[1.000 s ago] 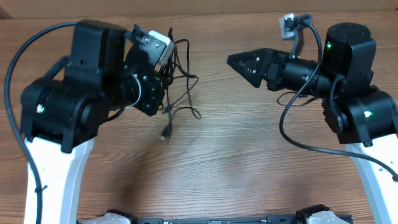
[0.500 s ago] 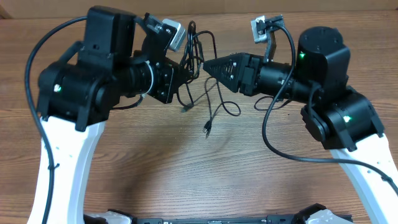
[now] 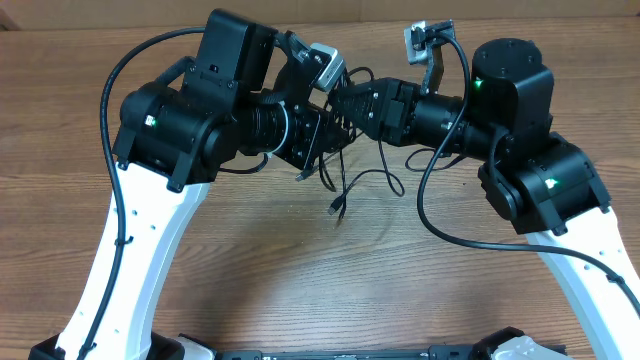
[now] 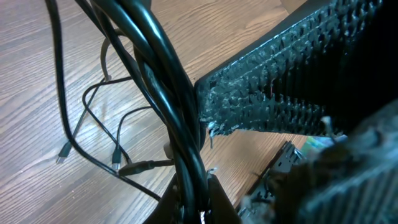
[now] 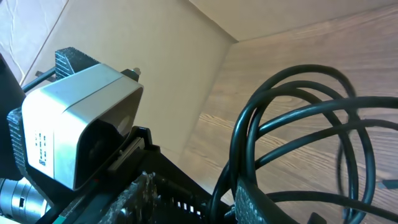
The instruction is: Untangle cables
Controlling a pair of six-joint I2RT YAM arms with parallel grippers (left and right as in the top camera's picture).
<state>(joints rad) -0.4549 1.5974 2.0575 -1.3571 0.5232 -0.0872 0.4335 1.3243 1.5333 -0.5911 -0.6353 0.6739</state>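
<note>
Overhead, both arms are bent inward, meeting at the thin black silver-plugged cables (image 4: 180,112). The left gripper (image 3: 330,120) is clamped on them above the brown wooden table (image 3: 300,290); the right gripper's (image 3: 350,100) hold cannot be told.

A robotics laboratory is indicated: two black-and-white jointed robot arms (image 3: 135,250) (image 3: 600,270) are mounted at a brown wood-grain table (image 3: 300,290), and a silver box-shaped camera (image 5: 81,134) is fixed to one wrist.

Left claw (image 3: 328,118) and right claw (image 3: 345,103) meet overhead, fingertips lost among black housings; the cables (image 3: 340,195) run hidden behind them, cropped at both wrist views' edges.
</note>
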